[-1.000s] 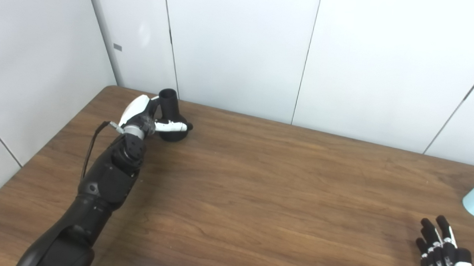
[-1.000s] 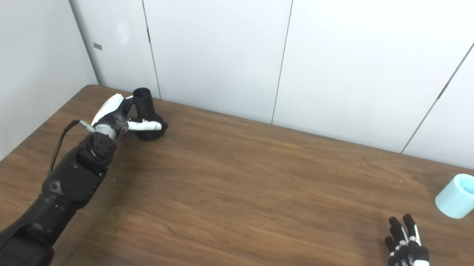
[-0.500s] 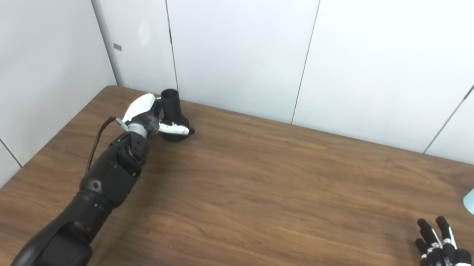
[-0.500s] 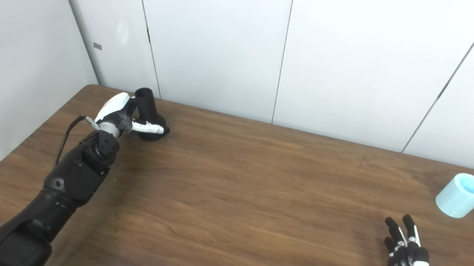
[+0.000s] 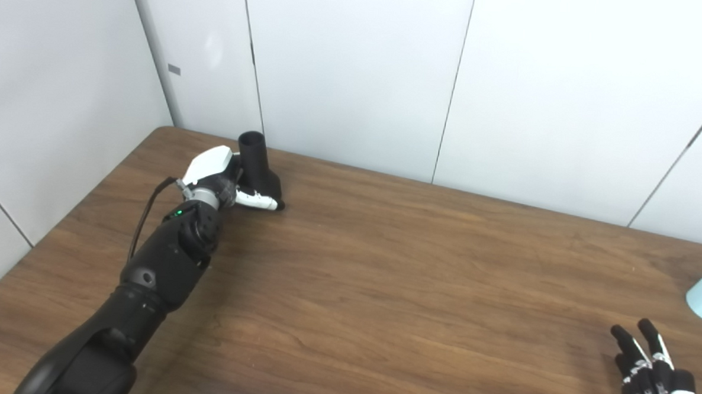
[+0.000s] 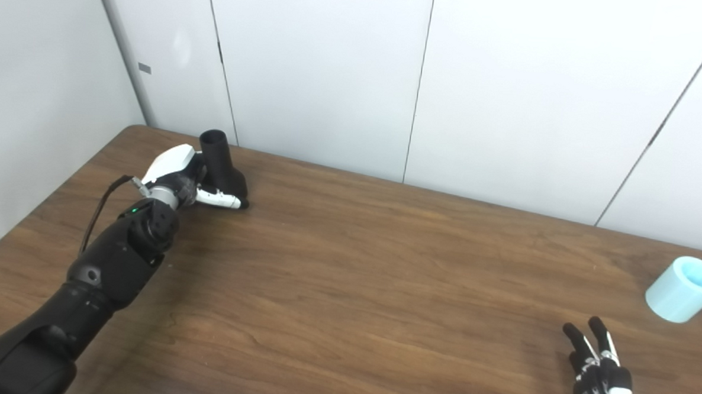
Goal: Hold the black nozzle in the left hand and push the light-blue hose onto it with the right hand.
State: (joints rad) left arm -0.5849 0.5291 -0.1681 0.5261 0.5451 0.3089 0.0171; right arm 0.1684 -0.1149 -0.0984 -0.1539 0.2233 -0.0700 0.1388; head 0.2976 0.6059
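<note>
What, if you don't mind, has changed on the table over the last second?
The left hand has pushed in against the black nozzle and its thumb now lies across the wide base, which it hides; whether the grip is firm cannot be told. The right hand has drifted slightly left, fingers spread, holding nothing. The light-blue hose lies where it was, apart from the right hand.

A bare test cell in a lab, by the look of it: plain white wall panels [image 6: 321, 65] with dark seams stand right behind a wood-grain surface [image 6: 348, 268], enclosing it at the back and the left.
</note>
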